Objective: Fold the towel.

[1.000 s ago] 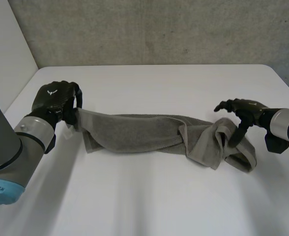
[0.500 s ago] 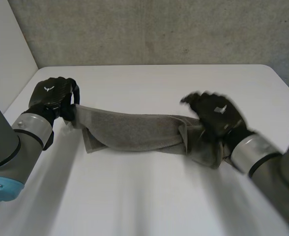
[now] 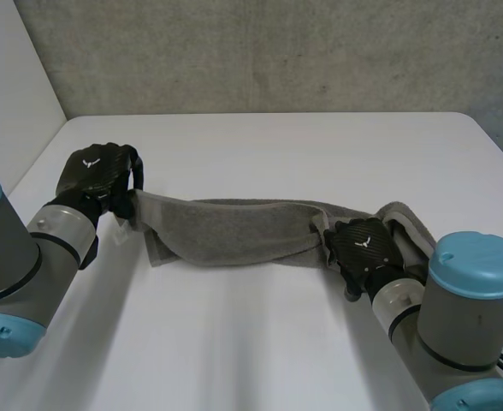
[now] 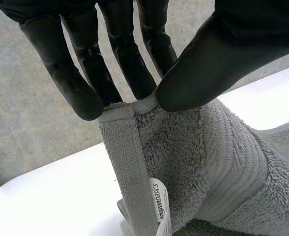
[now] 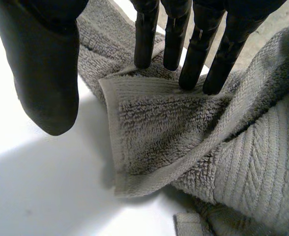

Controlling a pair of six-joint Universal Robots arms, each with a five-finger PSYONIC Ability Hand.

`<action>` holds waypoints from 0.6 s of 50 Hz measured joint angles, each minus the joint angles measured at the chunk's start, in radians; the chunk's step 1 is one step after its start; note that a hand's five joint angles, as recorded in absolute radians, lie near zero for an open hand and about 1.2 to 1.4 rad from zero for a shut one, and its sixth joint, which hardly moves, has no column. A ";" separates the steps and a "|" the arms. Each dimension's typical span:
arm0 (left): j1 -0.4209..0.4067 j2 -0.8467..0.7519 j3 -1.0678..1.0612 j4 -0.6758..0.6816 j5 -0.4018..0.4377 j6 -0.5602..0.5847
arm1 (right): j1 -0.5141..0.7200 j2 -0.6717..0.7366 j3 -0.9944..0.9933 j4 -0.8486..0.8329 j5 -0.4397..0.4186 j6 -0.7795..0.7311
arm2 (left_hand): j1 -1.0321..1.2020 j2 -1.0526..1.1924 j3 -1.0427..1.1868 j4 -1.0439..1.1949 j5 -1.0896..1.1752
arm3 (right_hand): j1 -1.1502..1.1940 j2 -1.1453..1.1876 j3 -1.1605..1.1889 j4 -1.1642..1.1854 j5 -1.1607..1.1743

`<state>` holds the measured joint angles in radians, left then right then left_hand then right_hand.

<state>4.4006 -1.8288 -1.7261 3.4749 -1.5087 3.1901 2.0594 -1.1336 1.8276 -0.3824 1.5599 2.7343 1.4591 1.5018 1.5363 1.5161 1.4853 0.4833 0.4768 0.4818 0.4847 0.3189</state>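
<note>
A grey towel (image 3: 226,229) lies stretched in a long band across the white table (image 3: 251,342). Its left end is lifted slightly and its right end is bunched in folds. My left hand (image 3: 97,174) holds the left end: in the left wrist view the fingers (image 4: 85,83) and thumb pinch the hemmed edge of the towel (image 4: 203,157), and a white label (image 4: 158,199) hangs below. My right hand (image 3: 363,246) rests on the bunched right end. In the right wrist view its straight fingers (image 5: 147,37) touch a turned-over corner of the towel (image 5: 154,128), with the thumb standing apart over bare table.
A grey wall runs behind the table's far edge. My right arm (image 3: 465,317) reaches in from the near right corner. White tabletop lies in front of and behind the towel.
My right hand has swung left and toward the front over the towel's bunched right end, fingers coming down on a corner. The left hand has kept its pinch, hardly moving.
</note>
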 measured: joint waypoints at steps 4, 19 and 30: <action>0.001 -0.003 0.000 0.001 0.000 -0.001 | 0.000 0.043 -0.023 -0.016 0.001 -0.027 | 0.000 0.000 0.000 0.000 0.000 | 0.023 0.019 0.018 0.014 0.017; 0.008 -0.004 0.003 0.005 0.001 -0.001 | -0.035 0.122 -0.116 -0.072 0.025 -0.071 | 0.000 0.000 0.000 0.000 0.000 | 0.803 0.774 0.772 0.776 0.777; 0.041 0.005 0.079 0.017 0.005 0.005 | -0.156 -0.027 -0.205 -0.054 -0.012 -0.153 | 0.009 0.005 0.005 0.011 0.008 | 0.853 0.841 0.854 0.850 0.846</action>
<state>4.4418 -1.8240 -1.6472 3.4915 -1.5040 3.1953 1.9034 -1.1603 1.6223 -0.4367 1.5477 2.5811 1.4683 1.5071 1.5412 1.5268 1.4934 1.3359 1.3182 1.3361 1.3344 1.1652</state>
